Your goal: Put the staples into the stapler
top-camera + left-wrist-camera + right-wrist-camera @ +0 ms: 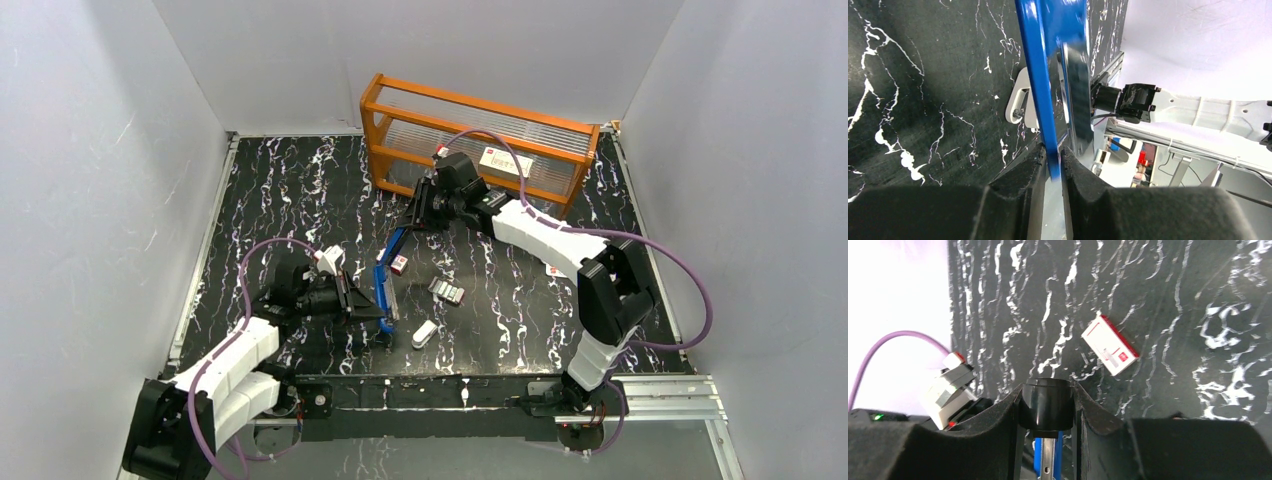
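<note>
The left gripper [372,310] [1054,152] is closed down narrow on the near end of the stapler [388,280] [1048,75]; in its wrist view the thin blue edge sits pinched between the two black pads. The stapler runs from there away across the counter [300,190], lifted at a slant. Its black far end sits clamped in the right gripper [420,212] [1048,390]. In the right wrist view the jaws are partly closed against both sides of that rounded black end, with the blue body and its metal channel showing just below.

Just right of the stapler's middle lies a small red-and-white box [399,264] [1109,345] of staples, flat on the counter and close beside the blue arm. A grey block lies further right on the counter, apart from both grippers and from the stapler. Nearer the arm bases, a white piece [425,333] [1017,100] rests on the counter just right of the left gripper. Behind the right gripper, an orange crate [470,100] stands at the back of the counter, set at an angle
</note>
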### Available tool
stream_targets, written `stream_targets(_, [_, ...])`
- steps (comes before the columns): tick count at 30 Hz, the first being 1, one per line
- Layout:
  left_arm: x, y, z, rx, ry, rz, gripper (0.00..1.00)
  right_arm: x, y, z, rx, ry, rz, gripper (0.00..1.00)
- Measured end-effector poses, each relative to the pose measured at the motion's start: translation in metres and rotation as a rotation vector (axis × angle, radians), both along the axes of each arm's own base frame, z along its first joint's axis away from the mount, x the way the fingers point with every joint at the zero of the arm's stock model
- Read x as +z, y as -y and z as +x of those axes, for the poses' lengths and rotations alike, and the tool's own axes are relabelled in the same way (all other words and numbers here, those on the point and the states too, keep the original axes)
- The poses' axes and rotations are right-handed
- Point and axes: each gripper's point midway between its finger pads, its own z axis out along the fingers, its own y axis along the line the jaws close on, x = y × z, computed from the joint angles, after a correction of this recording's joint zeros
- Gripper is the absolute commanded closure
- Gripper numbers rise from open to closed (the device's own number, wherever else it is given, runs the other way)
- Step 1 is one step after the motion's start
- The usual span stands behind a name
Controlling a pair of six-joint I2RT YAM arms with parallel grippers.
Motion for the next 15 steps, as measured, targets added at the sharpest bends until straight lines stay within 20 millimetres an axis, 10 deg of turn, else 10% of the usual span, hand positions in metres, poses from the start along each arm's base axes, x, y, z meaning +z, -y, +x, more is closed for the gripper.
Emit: stream_targets(15, [-0.029, -0.014, 0.001, 0.093, -0.067, 0.118, 0.74, -0.023, -0.009, -0.026, 0.035, 0.026, -0.135, 0.82])
